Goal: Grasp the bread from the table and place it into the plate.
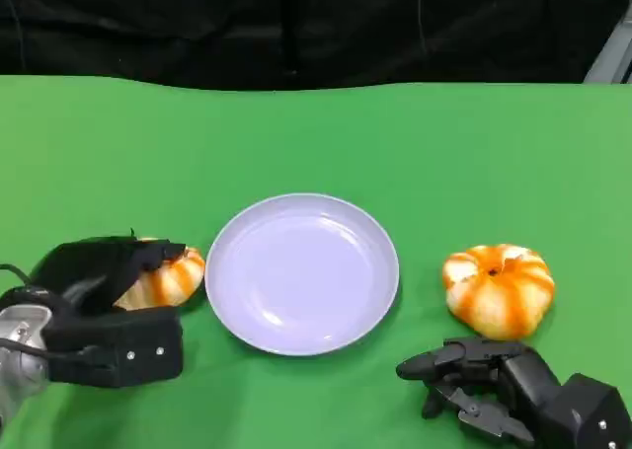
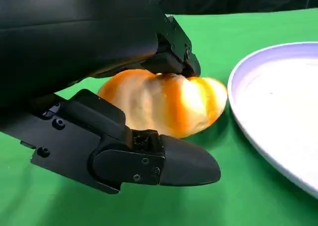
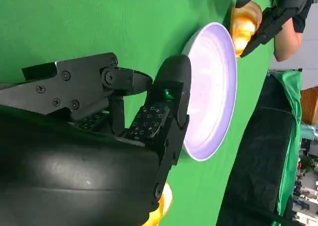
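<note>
- The right hand point(image 1: 484, 385) rests low on the green table point(image 1: 316, 133), fingers loosely apart and holding nothing, just before a second orange-striped bun point(image 1: 499, 289).
- The left hand point(image 1: 104, 306) cups the bread point(image 1: 168, 276), fingers above and below it, apparently ready to lift.
- The bread sits on the table just beside the empty lavender plate point(image 1: 301, 336), so the carry looks short.

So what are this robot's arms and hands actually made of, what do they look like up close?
Each hand is black: the left hand has a boxy block with small silver screws, behind it a silver forearm with a thin black cable. The right hand has slim, jointed black fingers; up close, its fingers carry grids of small square pads and a green glow.
</note>
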Tool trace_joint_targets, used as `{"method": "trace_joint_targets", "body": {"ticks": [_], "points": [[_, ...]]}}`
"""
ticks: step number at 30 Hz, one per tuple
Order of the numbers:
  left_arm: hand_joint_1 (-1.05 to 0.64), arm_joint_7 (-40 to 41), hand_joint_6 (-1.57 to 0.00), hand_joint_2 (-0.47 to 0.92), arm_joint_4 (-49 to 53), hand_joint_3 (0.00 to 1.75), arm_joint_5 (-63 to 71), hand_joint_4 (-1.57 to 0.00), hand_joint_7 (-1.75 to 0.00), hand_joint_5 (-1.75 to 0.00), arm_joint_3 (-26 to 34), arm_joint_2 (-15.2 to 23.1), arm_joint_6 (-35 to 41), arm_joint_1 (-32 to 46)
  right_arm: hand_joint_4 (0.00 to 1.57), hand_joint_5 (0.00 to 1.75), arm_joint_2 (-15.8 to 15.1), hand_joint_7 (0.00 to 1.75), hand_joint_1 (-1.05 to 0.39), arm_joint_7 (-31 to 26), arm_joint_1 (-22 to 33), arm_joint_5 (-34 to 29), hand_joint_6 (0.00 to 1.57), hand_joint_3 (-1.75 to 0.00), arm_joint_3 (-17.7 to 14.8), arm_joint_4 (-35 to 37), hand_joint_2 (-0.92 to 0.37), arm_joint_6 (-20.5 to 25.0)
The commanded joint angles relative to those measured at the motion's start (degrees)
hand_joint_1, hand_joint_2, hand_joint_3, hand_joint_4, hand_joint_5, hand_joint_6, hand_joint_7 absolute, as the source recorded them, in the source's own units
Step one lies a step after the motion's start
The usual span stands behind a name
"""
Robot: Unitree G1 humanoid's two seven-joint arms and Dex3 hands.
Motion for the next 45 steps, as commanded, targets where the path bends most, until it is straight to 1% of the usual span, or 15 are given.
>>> {"method": "trace_joint_targets", "body": {"ticks": [1, 7, 10, 11, 14, 22, 28, 30, 31, 32, 33, 37, 39, 43, 45], "points": [[-1.03, -0.9, -0.43, 0.92, 2.79, 0.49, 0.09, -0.37, 0.0, 0.0, -1.04, -0.46, 1.68, -1.12, 0.8, 1.21, -0.63, 0.32, -0.06, -0.18, 0.95, -0.12, 1.13, -0.38, -0.3, 0.13, -0.92, 0.87], [-0.98, -2.82, -0.43, 0.92, 4.96, 0.47, -0.16, -0.37, 0.0, 0.0, -2.38, -1.27, 3.88, -1.91, 0.81, 1.2, -0.81, 0.32, -0.07, -0.07, 0.99, -0.13, 1.12, -0.38, -0.32, 0.15, -0.92, 0.88], [-0.82, -2.89, -0.44, 0.92, 4.95, 0.38, -0.33, -0.39, 0.0, -0.01, -2.85, -1.19, 3.91, -1.95, 0.81, 1.2, -0.78, 0.32, -0.06, -0.02, 1.01, -0.09, 1.12, -0.38, -0.32, 0.14, -0.92, 0.87], [-0.6, -3.07, -0.45, 0.92, 4.96, 0.25, -0.39, -0.4, 0.0, -0.01, -2.96, -1.13, 3.85, -1.94, 0.8, 1.2, -0.74, 0.32, -0.05, -0.03, 0.99, -0.07, 1.12, -0.38, -0.32, 0.18, -0.92, 0.81], [-0.39, -3.83, -0.45, 0.92, 5.03, 0.12, -0.49, -0.4, 0.0, 0.0, -3.2, -0.99, 3.92, -1.98, 0.8, 1.19, -0.65, 0.32, -0.04, -0.01, 0.97, 0.01, 1.12, -0.39, -0.35, 0.25, -0.92, 0.78], [-0.28, -4.1, -0.46, 0.92, 4.56, 0.12, -0.53, -0.43, -0.01, -0.01, -3.65, -0.25, 2.8, -1.69, 0.81, 1.18, -0.7, 0.32, -0.05, -0.2, 1.1, -0.24, 1.12, -0.39, -0.24, -0.01, -0.92, 0.96], [-0.15, -2.97, -0.54, 0.92, 4.67, 0.16, -1.51, -0.57, -0.03, -0.06, -2.97, -0.56, 3.31, -1.3, 0.81, 1.18, -0.66, 0.32, -0.06, -0.45, 1.11, -0.49, 1.11, -0.38, -0.13, -0.1, -0.92, 1.15], [-0.12, -3.13, -0.94, 0.92, 4.78, 0.2, -2.07, -0.95, -0.09, -0.19, -2.57, -0.73, 3.51, -1.23, 0.81, 1.18, -0.71, 0.32, -0.06, -0.64, 1.11, -0.72, 1.11, -0.38, -0.03, -0.11, -0.92, 1.12], [-0.12, -3.3, -1.02, 0.92, 4.93, 0.21, -2.33, -1.02, -0.09, -0.22, -2.39, -0.81, 3.41, -1.23, 0.81, 1.18, -0.72, 0.32, -0.06, -0.64, 1.07, -0.7, 1.11, -0.38, -0.03, -0.09, -0.92, 1.19], [-0.12, -3.28, -1.14, 0.92, 5.06, 0.22, -2.64, -1.04, -0.08, -0.46, -2.21, -0.88, 3.18, -1.15, 0.81, 1.18, -0.7, 0.32, -0.06, -0.59, 1.05, -0.62, 1.11, -0.38, -0.06, -0.07, -0.92, 1.26], [-0.14, -3.24, -1.27, 0.92, 5.15, 0.21, -2.9, -0.93, -0.06, -0.94, -2.11, -0.92, 3.03, -1.09, 0.81, 1.18, -0.69, 0.32, -0.06, -0.55, 1.04, -0.56, 1.11, -0.38, -0.07, -0.06, -0.92, 1.31], [-0.18, -0.63, -1.33, 0.92, 5.25, 0.16, -3.52, -0.66, -0.07, -1.57, -1.79, -1.25, 3.0, -0.47, 0.81, 1.19, -0.69, 0.32, -0.07, -0.63, 0.88, -0.64, 1.11, -0.38, -0.08, 0.1, -0.92, 1.26], [-0.2, 0.32, -1.32, 0.92, 5.38, 0.13, -3.55, -0.61, -0.08, -1.7, -1.75, -1.35, 3.01, -0.35, 0.81, 1.19, -0.64, 0.32, -0.07, -0.63, 0.8, -0.63, 1.11, -0.38, -0.09, 0.18, -0.92, 1.26], [-0.2, 2.11, -1.29, 0.92, 5.48, 0.13, -3.54, -0.59, -0.14, -1.74, -1.63, -1.52, 3.5, -0.15, 0.81, 1.19, -0.64, 0.32, -0.07, -0.43, 0.75, -0.5, 1.11, -0.38, -0.12, 0.26, -0.92, 1.21], [-0.2, 5.15, -0.88, 0.92, 5.39, 0.16, -3.37, -0.62, -0.99, -1.75, -1.46, -1.69, 4.16, 0.25, 0.8, 1.19, -0.66, 0.32, -0.06, -0.06, 0.65, -0.26, 1.11, -0.38, -0.18, 0.55, -0.92, 0.91]]}}
